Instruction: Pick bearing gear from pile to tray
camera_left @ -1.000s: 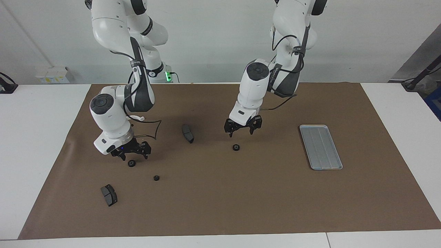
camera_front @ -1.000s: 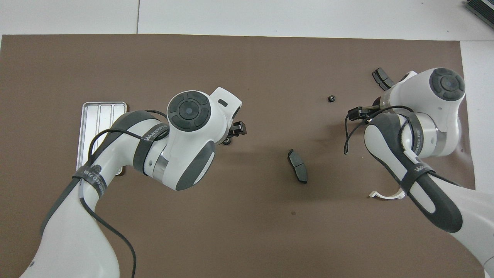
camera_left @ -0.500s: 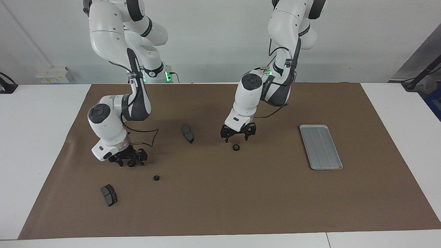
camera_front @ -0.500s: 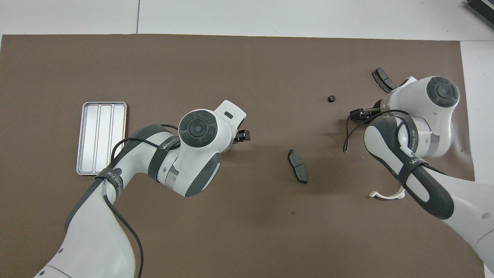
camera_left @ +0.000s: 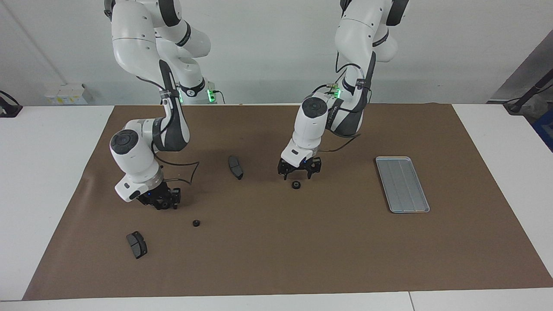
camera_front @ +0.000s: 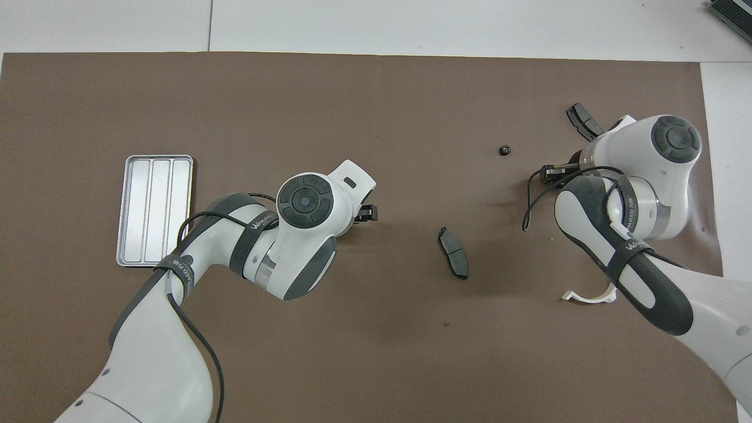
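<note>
step: grasping, tray (camera_left: 402,185) bare | right gripper (camera_left: 160,202) down on mat (camera_left: 276,259), lower frame, grip unreadable | left gripper (camera_left: 296,173) spread just above bearing gear (camera_left: 296,185), mid-frame | next: lower, pinch, lift, carry to tray

white lettering on the left arm's black strap (camera_front: 258,222) and the right arm's black strap (camera_front: 633,247); wording not fully legible.

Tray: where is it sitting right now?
The tray lies flat on the brown mat toward the left arm's end of the table, apart from the scattered parts; its nearest neighbour is the small black round piece under the left gripper.
</note>
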